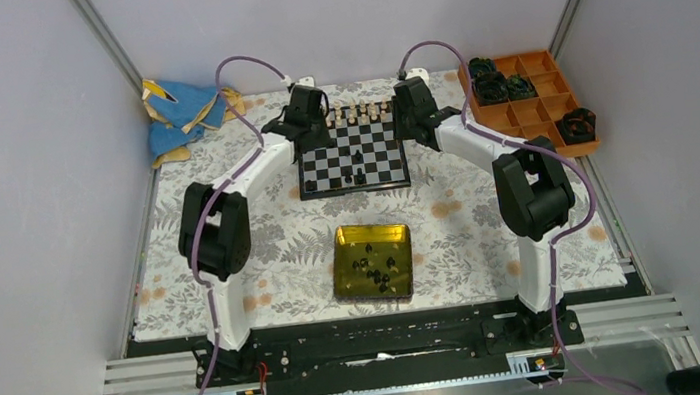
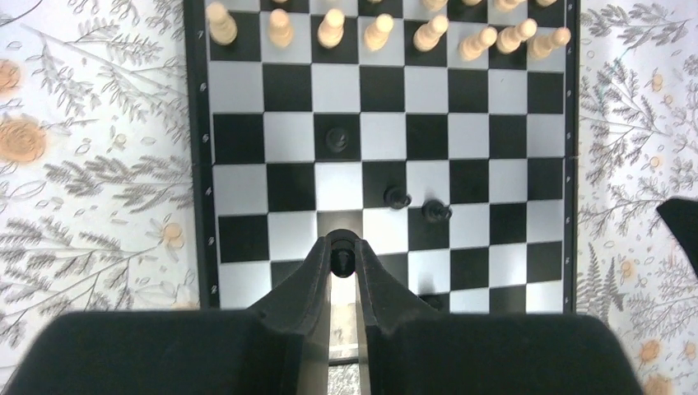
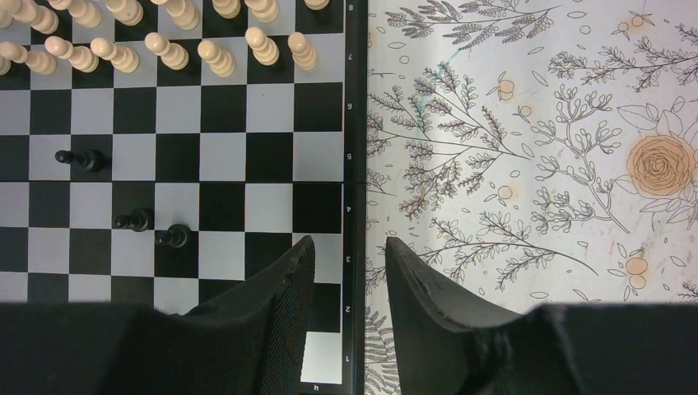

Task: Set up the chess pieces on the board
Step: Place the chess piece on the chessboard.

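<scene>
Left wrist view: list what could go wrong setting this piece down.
The left tool pinches the held black piece at its very tips; it may topple on release. Two standing black pieces are close ahead; the opening tool or a forward move might knock them. The open right tool hangs over the board edge, so arms could crowd.

Overhead view faces down; both wrist cameras (close) share the board (image 2: pixel 467 136).

floral mat (image 1: pixel 453 245), yellow tin (image 1: pixel 346 238), blue cloth (image 1: pixel 177 118), orange compartment tray (image 1: pixel 537 112) holding dark lumps (image 1: pixel 491 87)
</scene>
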Controlling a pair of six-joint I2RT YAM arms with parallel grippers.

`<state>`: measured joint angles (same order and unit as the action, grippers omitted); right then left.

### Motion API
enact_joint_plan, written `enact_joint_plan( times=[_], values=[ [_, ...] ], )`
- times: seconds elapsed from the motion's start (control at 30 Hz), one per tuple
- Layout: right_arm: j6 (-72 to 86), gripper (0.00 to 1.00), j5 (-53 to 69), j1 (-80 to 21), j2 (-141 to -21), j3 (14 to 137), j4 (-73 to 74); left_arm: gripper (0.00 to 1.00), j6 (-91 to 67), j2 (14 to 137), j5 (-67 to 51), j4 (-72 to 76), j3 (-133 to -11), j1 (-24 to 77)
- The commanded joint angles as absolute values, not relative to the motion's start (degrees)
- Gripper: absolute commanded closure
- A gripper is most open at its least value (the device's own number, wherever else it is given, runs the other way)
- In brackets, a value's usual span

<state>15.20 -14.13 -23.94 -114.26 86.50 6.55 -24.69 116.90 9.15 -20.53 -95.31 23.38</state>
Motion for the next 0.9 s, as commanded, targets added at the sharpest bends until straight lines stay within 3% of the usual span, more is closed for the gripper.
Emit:
enact_joint_plan(
  times=[0.0, 0.43, 0.87],
  values=[
    [14.85, 0.56, -15.26, -23.79, -110.22, 89.03, 5.10, 1.00, -24.19, 110.91, 11.05, -19.85, -89.45, 24.11],
    [14.78, 0.56, -15.59, -23.81, -111.14, 89.65, 5.03, 1.00, -24.22, 100.65, 8.59, -15.93, -72.45, 26.01],
    [14.50, 0.56, -16.02, -23.55, -110.13, 87.82, 4.40, 1.00, -22.82, 104.54, 5.00, -10.93, -72.01, 27.80]
  ],
)
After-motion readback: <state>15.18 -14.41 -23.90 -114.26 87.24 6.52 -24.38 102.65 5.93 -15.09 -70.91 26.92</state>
